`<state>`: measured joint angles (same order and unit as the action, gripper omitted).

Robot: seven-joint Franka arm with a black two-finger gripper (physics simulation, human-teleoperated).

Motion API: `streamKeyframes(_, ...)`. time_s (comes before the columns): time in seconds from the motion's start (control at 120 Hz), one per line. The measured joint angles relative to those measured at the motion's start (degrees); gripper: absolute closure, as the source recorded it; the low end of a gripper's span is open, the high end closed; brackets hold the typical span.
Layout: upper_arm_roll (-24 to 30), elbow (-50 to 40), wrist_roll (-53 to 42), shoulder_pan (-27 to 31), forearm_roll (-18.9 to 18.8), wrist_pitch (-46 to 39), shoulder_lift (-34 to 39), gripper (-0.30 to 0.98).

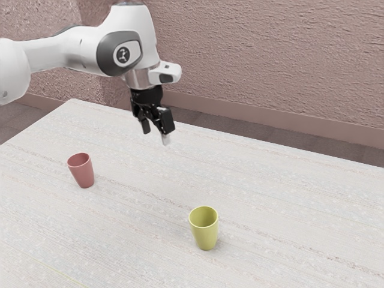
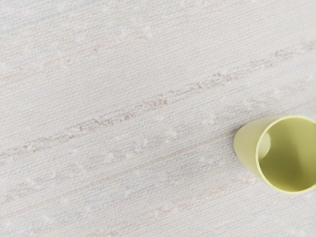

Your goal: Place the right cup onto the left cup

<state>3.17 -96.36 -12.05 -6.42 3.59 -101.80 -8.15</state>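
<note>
Rough, pinkish-brown wall (image 1: 270, 66) backs a pale, streaked tabletop (image 1: 138, 210) where two cups await stacking. The yellow cup (image 1: 204, 231), likely the "right" one named in the task, stands upright, mouth up, toward the exterior view's right and near the camera; the wrist view catches its open rim and sloping side. Well apart from it, toward the exterior view's left, the red cup (image 1: 82, 172) also stands upright, the likely receiver, though which side the wording means cannot be settled for certain. Above the tabletop and behind both cups, the gripper (image 1: 156, 135) hangs with its two fingers spread, a gap between them, gripping nothing and touching neither cup. The white arm (image 1: 66, 49) reaches in from the exterior view's left. Work appears to be at the approach, with the pick and the stacking both to be done. The next move calls for carrying the open fingers over the yellow cup, lining them up across its rim or wall, then lowering straight down; a descent off center could knock the tapered cup over before the fingers close.
</note>
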Motion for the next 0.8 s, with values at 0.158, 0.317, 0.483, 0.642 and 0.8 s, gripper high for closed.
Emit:
streamKeyframes(0.158,2.9,-8.7,2.8,-0.8,0.2,-6.5,1.4,0.0)
streamKeyframes(0.317,5.5,-13.7,5.4,-0.9,0.3,-12.1,1.8,0.0)
streamKeyframes(0.483,7.9,-14.7,8.1,-1.1,0.4,-16.9,-2.3,0.0)
streamKeyframes(0.642,8.2,-18.2,10.2,-1.1,1.0,-20.5,-3.2,0.0)
streamKeyframes(0.8,8.3,-18.6,11.8,-1.0,1.1,-22.9,-5.2,0.0)
